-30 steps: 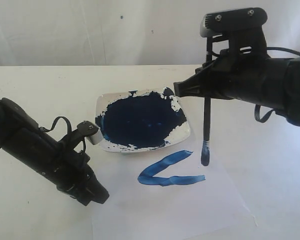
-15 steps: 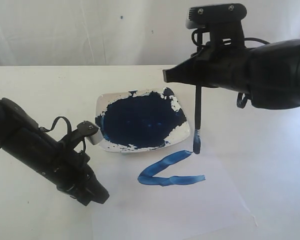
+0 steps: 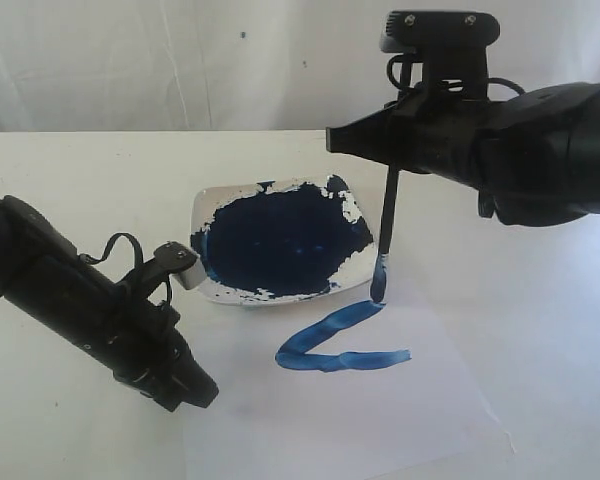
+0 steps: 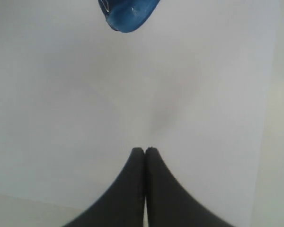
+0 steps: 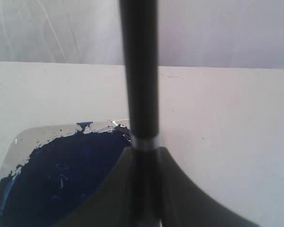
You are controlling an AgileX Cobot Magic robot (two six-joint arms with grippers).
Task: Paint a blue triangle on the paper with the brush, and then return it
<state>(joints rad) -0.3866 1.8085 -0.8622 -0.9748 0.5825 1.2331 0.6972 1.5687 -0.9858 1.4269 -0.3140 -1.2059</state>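
My right gripper (image 3: 365,150) is shut on the black brush (image 3: 387,215), which hangs almost upright, tilted slightly. Its blue-wet tip (image 3: 379,292) meets the upper right end of the blue triangle's painted strokes (image 3: 330,340). These are two thick bright-blue lines joined at the left and open on the right, on the white paper (image 3: 400,420). In the right wrist view the fingers (image 5: 180,189) clamp the brush handle (image 5: 139,71). My left gripper (image 4: 145,150) is shut on nothing over the white sheet, low at the paper's left edge (image 3: 190,388).
A white dish (image 3: 363,270) with a dark navy paint pool (image 3: 275,245) sits just behind the paper, close to the brush tip. In the left wrist view one blue stroke end (image 4: 128,14) lies ahead of the fingers. A white backdrop hangs behind the table.
The right gripper has carried the brush to the left and toward the dish; its tip went from beside the lower stroke's right end to the upper stroke's end. The left arm has not moved.
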